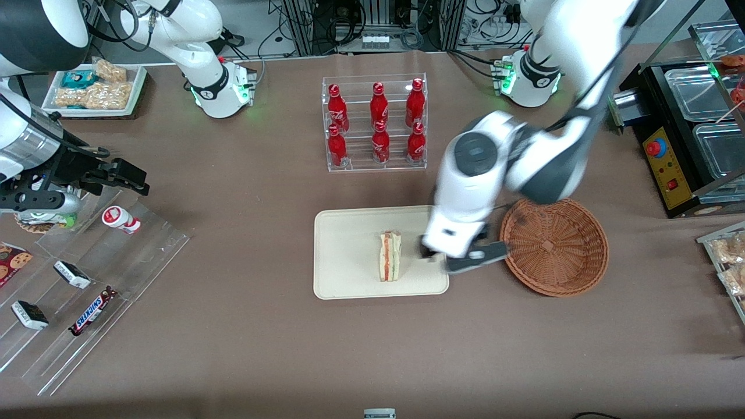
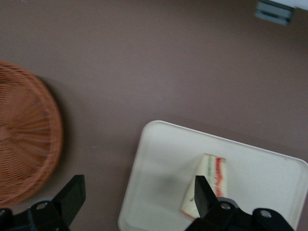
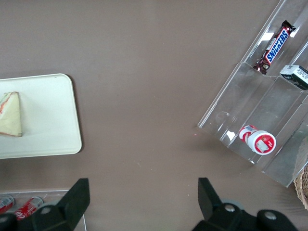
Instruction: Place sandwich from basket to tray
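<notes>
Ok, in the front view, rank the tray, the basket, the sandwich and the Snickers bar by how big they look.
1. tray
2. basket
3. sandwich and Snickers bar: too alike to rank.
The open gripper hovers between tray and basket.

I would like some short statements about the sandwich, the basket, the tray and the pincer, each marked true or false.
1. The small triangular sandwich lies on the flat cream-beige tray. True.
2. The round reddish-brown wicker basket holds the sandwich. False: no sandwich is in it.
3. The left arm's pincer is shut on the sandwich. False: it is open, holding nothing.
4. The pincer is above the tray's edge nearest the basket. True.
</notes>
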Robot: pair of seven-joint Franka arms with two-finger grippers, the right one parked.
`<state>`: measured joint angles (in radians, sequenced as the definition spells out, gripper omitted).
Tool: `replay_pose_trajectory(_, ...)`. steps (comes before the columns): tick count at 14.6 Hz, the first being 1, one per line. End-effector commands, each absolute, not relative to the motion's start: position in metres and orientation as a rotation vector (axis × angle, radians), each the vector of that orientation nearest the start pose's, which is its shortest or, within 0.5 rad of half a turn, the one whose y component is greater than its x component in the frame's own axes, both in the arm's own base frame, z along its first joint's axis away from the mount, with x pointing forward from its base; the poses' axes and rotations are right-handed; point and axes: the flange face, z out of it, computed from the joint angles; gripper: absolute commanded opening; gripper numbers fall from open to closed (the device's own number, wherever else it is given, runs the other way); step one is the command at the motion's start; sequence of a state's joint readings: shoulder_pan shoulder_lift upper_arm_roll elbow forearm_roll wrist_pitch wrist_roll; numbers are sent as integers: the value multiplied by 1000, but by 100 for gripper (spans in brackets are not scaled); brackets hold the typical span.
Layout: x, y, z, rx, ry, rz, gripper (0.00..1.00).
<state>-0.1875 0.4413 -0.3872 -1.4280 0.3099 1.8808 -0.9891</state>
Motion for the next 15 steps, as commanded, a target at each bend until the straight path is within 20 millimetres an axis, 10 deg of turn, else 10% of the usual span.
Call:
replay_pose_trajectory(1, 606, -220, 500, -2930, -685, -128, 100)
replay_pose_trajectory(8, 516, -16, 585, -3156, -263, 36, 100)
replay_pose_trajectory(15, 558, 8, 607, -3132, -184, -63, 100)
